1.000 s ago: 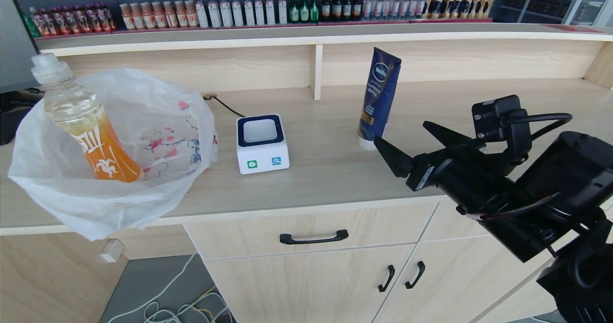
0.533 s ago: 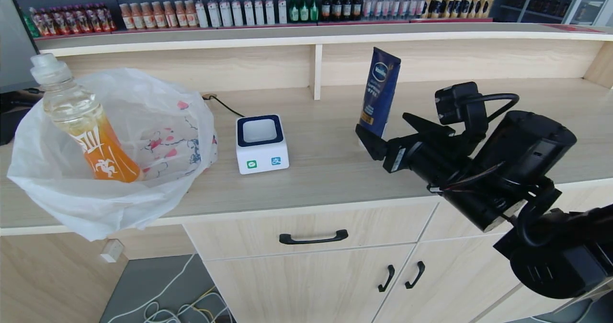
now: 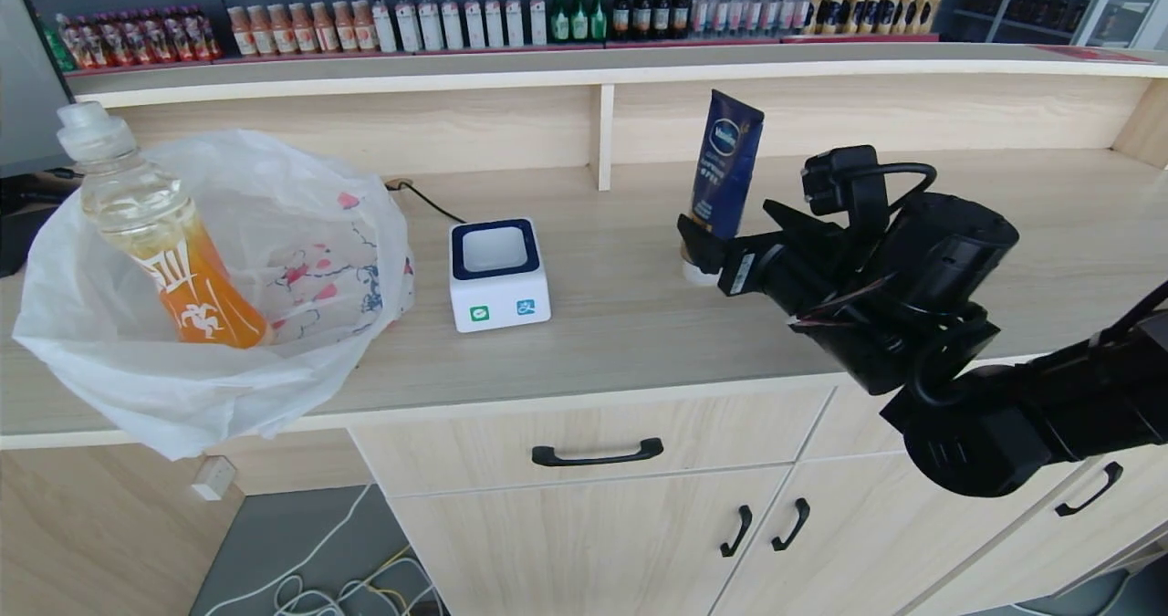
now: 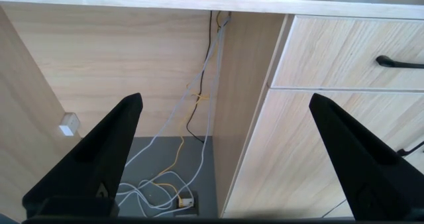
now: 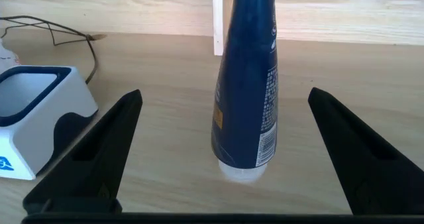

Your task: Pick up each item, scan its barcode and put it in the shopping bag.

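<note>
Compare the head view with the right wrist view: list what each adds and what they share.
Head view adds: the translucent white plastic shopping bag holding an orange-labelled clear drink bottle, plus black-handled cabinet drawers. Right wrist view adds: a pale printed patch low on the dark blue upright tube. Shared: that tube, the white cube-shaped scanner, the light wooden counter and the open right gripper.

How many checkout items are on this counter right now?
2. An orange drink bottle leans in the shopping bag on the left; a blue tube stands upright right of the scanner. The bag could hide more.
</note>
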Controlling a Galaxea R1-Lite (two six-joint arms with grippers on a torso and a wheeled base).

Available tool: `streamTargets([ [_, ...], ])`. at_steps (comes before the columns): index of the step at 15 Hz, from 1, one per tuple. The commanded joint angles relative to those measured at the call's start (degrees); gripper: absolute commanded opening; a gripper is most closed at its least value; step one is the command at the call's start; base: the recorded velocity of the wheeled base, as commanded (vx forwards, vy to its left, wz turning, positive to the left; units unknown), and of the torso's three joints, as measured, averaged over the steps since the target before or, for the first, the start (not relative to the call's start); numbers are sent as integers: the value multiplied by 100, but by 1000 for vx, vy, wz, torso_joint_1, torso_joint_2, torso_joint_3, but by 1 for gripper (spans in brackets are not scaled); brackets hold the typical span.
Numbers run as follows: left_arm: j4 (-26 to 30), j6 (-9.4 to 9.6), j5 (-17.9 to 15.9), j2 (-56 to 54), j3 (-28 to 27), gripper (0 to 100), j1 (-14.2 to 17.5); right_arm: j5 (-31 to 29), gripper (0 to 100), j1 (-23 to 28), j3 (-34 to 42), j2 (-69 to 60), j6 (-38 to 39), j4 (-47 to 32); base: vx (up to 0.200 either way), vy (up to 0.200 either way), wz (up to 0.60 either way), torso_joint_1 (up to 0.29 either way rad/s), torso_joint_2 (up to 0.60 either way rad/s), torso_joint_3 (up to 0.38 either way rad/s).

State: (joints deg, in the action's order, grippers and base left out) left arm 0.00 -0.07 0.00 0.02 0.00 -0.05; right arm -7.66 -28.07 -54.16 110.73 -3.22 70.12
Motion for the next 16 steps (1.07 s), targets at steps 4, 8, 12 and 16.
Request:
streamTargets([
  [4,0,-1,0,-2,0,100,5,-8,100,109,-226,371,102,10,0,0,0,0,0,0],
  [8,0,-1,0,-2,0,100,5,10,100,127,-675,661,102,-7,0,0,0,0,0,0],
  [12,0,-1,0,-2,0,100,5,10,100,206,-1219,907,102,-209,0,0,0,0,0,0],
  [16,0,-1,0,-2,0,100,5,10,100,215,-1782,1153,85,-350,0,0,0,0,0,0],
])
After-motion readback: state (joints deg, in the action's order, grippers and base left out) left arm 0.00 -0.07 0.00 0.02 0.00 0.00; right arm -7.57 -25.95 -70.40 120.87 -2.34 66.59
